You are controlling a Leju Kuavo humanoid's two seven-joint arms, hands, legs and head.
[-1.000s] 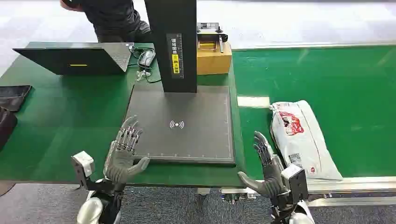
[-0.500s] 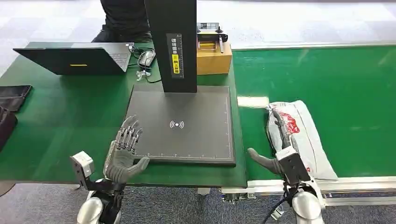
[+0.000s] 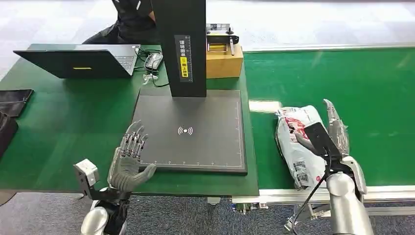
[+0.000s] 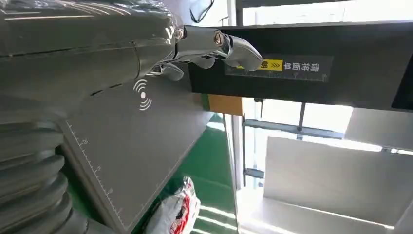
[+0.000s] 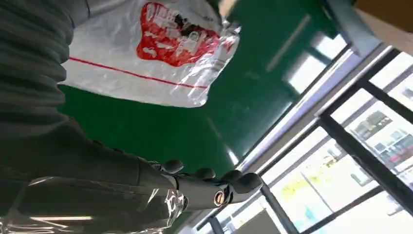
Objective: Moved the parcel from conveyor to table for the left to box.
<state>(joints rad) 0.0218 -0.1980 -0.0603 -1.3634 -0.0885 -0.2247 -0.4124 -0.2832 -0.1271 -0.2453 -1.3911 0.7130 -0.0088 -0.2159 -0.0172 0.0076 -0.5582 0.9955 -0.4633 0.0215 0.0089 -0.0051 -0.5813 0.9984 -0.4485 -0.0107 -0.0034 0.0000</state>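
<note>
The parcel, a white plastic mailer bag with red print, lies on the green conveyor belt just right of the table; it also shows in the right wrist view as the parcel. My right hand is at its right side. The thumb lies across the bag's top and the fingers stretch straight along its right edge. Crumpled film sits against the back of the hand. My left hand hovers open, fingers spread, at the front left corner of the black scanner pad.
A black scanner column rises behind the pad, with a cardboard box beside it. A laptop and a mouse sit at the table's back left, where a person stands. Dark items lie at the left edge.
My right arm has swung from the table's front edge out over the belt to the parcel's right side. The bag is bunched and nudged slightly left. The left hand has stayed put.
</note>
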